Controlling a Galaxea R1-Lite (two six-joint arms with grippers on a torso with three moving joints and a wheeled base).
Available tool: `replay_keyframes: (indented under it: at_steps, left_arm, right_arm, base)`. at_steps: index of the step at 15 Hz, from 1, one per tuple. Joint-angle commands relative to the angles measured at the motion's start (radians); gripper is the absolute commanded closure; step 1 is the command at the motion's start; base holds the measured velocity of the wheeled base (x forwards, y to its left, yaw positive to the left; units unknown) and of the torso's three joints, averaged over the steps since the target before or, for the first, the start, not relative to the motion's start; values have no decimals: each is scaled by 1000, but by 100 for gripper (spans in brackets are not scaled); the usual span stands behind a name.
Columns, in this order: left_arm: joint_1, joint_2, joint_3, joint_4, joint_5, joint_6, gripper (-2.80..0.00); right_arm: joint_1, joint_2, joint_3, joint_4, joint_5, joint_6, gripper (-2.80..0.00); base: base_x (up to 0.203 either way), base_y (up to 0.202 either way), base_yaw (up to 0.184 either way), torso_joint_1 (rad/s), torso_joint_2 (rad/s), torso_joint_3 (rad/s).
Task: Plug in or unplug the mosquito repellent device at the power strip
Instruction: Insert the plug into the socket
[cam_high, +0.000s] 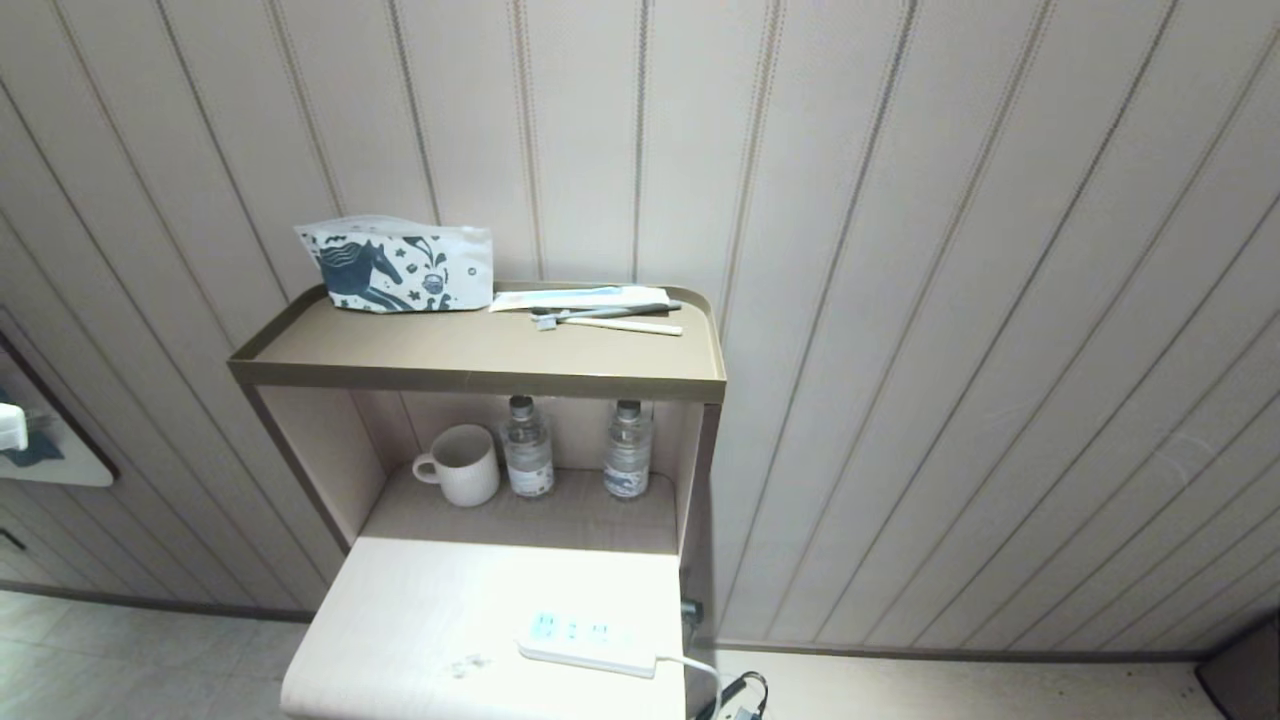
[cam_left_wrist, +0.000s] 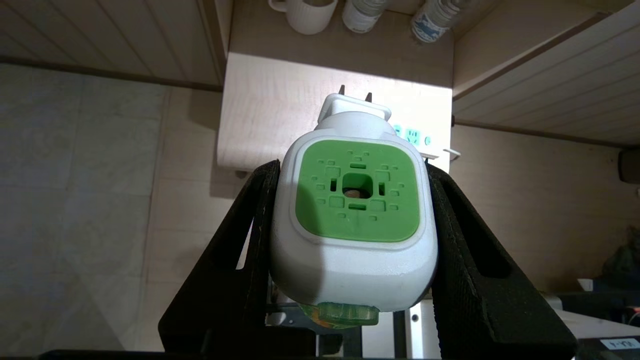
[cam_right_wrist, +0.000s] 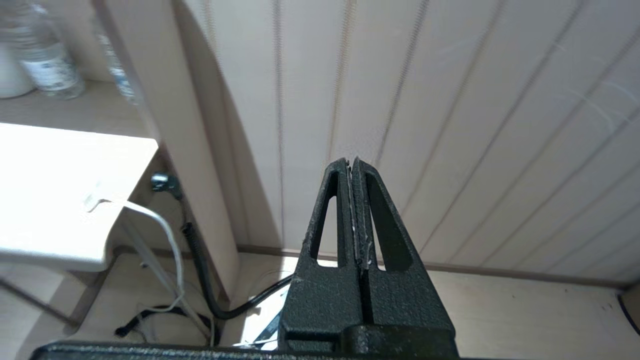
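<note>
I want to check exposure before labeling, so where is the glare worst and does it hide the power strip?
Head view: the lower tabletop is washed out, though the power strip stays readable. Right wrist view: the same surface blows out to white and the bottles look soft. Left wrist view: evenly lit, the mosquito repellent device sharp.

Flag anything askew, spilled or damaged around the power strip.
Little stands out. The power strip lies slightly askew near the tabletop's front right corner, cord trailing over the edge. A faint dark smudge marks the tabletop beside it. No spill or damage shows.
</note>
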Motion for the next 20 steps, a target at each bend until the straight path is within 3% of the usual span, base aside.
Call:
replay_keyframes:
  at_steps: [1, 8, 14, 16, 18, 20]
  left_arm:
    - [0, -2, 24, 5, 0, -1, 0]
    - [0, -63, 31, 44, 9, 3, 0]
    - [0, -157, 126, 72, -13, 76, 0]
    - [0, -129, 192, 21, -45, 77, 0]
    - [-1, -101, 285, -111, -54, 94, 0]
    - [-1, -40, 395, -282, -65, 180, 0]
  right_arm:
    - [10, -1, 0, 0, 0, 0, 0]
    - [9, -1, -2, 0, 2, -1, 0]
    - [10, -1, -2, 0, 2, -2, 0]
    - [9, -1, -2, 0, 2, -1, 0]
    - [10, -1, -2, 0, 2, -1, 0]
    - [8, -1, -2, 0, 2, -2, 0]
  base:
    - [0, 0, 0, 47, -154, -37]
    - [0, 0, 0, 0, 0, 0]
    - [0, 0, 0, 0, 0, 0]
    - [0, 0, 0, 0, 0, 0]
    - [0, 0, 0, 0, 0, 0]
    - [0, 0, 0, 0, 0, 0]
